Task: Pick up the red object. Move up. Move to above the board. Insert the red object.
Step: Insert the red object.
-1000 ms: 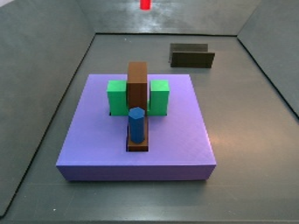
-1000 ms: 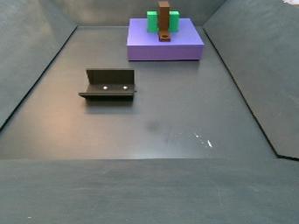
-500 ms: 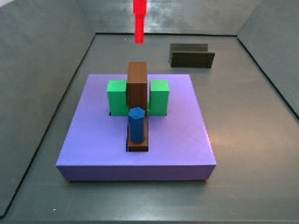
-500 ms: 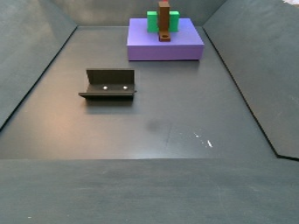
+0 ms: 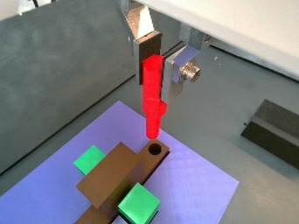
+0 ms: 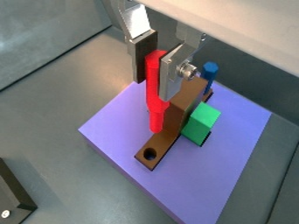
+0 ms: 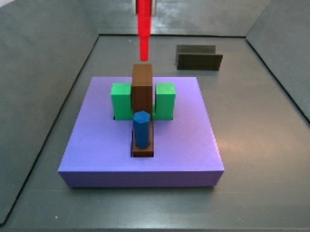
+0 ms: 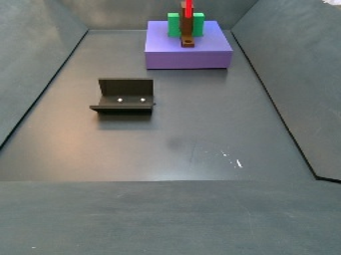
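The red object (image 7: 144,27) is dropping lower and closer over the board than half a second back, its tip now hanging just above the far end of the brown bar (image 7: 143,104) in a side view. Nothing else is shifting: the fixture (image 8: 124,97) is sitting well apart on the floor, same spot. The purple board (image 5: 198,179) is carrying the brown bar, a green block (image 6: 202,124) on each side of it, and a blue peg (image 7: 141,130) standing upright at the bar's near end. The round hole (image 5: 155,151) in the bar's other end is open, the red tip hovering right over it, not yet inside. The gripper (image 5: 156,54) is clenching the red object's top between its silver plates, holding it upright.
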